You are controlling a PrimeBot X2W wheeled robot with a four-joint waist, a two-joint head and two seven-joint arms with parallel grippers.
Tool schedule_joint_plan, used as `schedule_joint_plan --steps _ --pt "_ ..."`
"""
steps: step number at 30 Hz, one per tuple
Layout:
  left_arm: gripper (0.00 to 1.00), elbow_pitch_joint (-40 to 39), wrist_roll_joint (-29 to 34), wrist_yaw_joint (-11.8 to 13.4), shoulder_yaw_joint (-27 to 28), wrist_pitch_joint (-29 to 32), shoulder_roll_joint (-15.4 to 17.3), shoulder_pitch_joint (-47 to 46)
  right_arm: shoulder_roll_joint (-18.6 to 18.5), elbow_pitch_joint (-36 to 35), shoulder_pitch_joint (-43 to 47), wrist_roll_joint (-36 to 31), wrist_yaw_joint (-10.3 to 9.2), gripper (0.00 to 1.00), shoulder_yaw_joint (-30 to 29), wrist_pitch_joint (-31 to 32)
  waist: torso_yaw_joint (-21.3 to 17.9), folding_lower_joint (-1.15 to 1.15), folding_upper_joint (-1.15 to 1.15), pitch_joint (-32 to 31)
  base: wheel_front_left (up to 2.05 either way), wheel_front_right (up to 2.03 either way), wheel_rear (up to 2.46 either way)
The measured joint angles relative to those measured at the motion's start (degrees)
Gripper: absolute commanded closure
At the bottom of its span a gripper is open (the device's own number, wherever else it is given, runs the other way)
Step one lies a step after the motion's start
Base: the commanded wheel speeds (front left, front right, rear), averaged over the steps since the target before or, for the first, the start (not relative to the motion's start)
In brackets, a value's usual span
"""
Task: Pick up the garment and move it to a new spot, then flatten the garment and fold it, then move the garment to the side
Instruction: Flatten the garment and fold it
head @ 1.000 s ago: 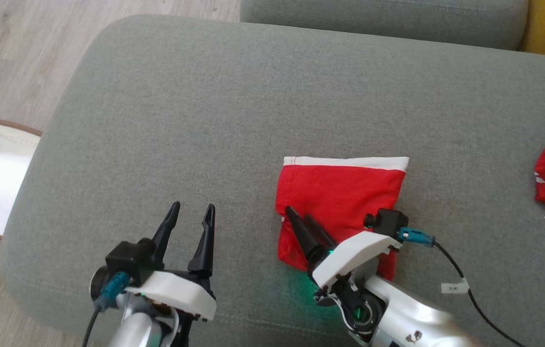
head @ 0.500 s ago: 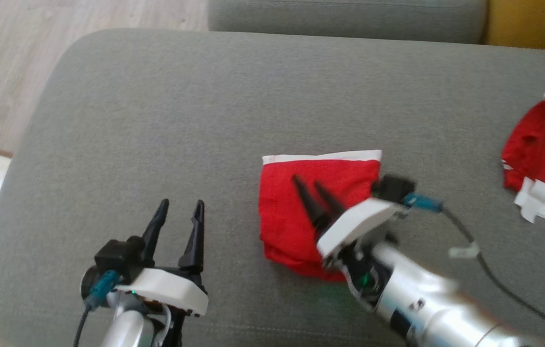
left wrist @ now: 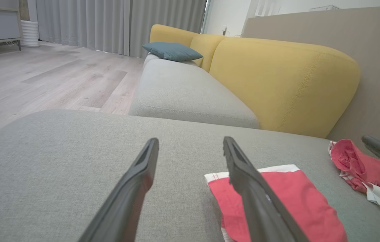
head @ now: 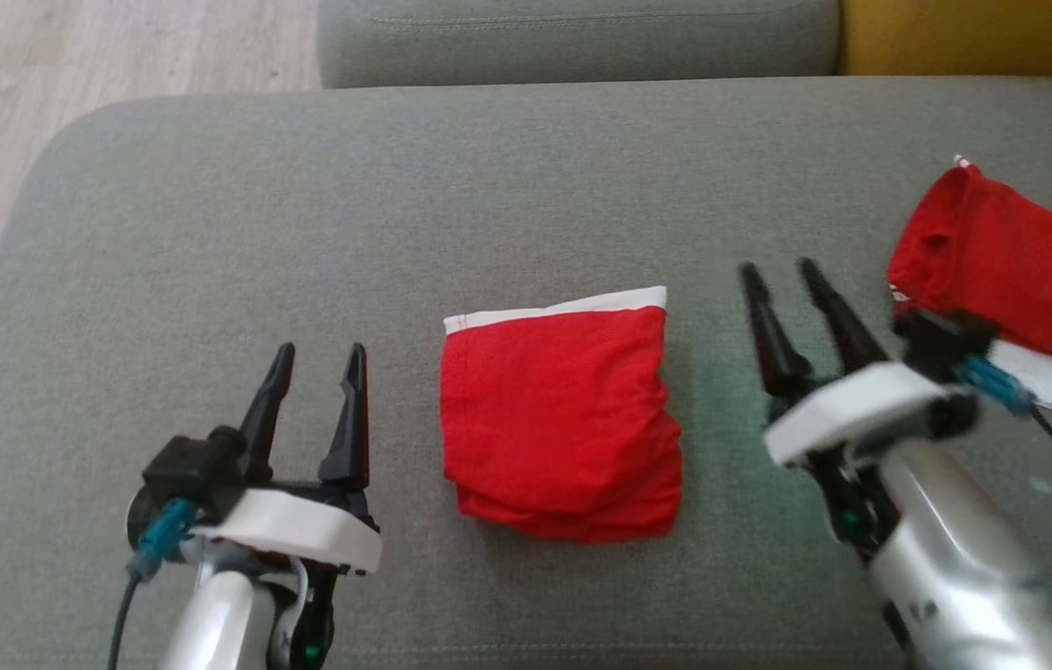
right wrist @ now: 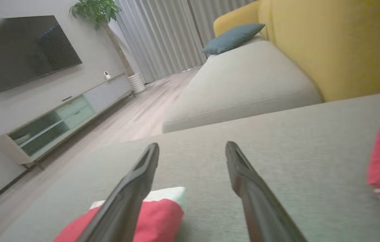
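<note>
**Ana:** Where is our red garment [head: 563, 419]?

**Ben:** It lies folded up, a bit below the middle of the head view, on the grey sofa seat [head: 302, 233]. Its white band [head: 553, 310] runs along the top edge.

**Ana:** And our hands?

**Ben:** Our left hand [head: 321, 352] is at the lower left, near the garment but not touching it. Its two fingers are spread apart and hold nothing. Our right hand [head: 778, 270] is on the right side of the frame, also near the garment and not touching it. Its fingers are spread apart too, with nothing between them.

**Ana:** How will the garment feel when we take it?

**Ben:** We think it is soft and light. It bends and flops, and it will not break. But the layers can slide. If we pinch only the top layer, the fold may fall open.

**Ana:** So where do we take hold?

**Ben:** We think the thick edge at the bottom of the garment is best. We slip a finger under it, low on the seat, and pinch all the layers together.

**Ana:** And the other red cloth [head: 1000, 251] at the upper right?

**Ben:** It sits well apart from ours. We leave it alone.
</note>
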Motion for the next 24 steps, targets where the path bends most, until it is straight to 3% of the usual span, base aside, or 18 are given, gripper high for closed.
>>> schedule_joint_plan --steps 3,7,10,23,24 --pt "0.00 -0.7 0.0 0.0 0.7 0.0 0.0 0.0 0.9 -5.5 5.7 -10.4 0.00 0.00 -8.4 0.0 -0.7 0.00 0.00 -0.1 0.00 0.00 0.00" --pt "0.00 -2.2 -0.1 -0.1 1.1 0.0 0.0 0.0 5.4 -14.7 14.5 -23.9 0.00 0.00 -18.2 0.0 -1.8 0.00 0.00 0.0 0.00 0.00 0.00" --pt "0.00 -3.0 -0.1 -0.1 1.3 0.0 0.0 0.0 6.3 -19.3 18.4 -29.0 0.00 0.00 -20.9 0.0 -2.3 0.00 0.00 -0.1 0.00 0.00 0.00" --pt "0.00 -4.3 -0.2 0.0 1.2 0.0 0.0 0.2 6.9 -25.2 23.0 -29.3 0.00 0.01 -21.1 0.0 -2.9 0.00 0.00 0.7 0.00 0.00 0.00" --pt "0.00 -4.3 -0.2 0.0 1.1 0.0 0.0 0.2 6.9 -25.8 22.9 -29.5 0.00 0.89 -20.9 0.0 -2.6 0.00 0.00 0.9 0.00 0.00 0.00"
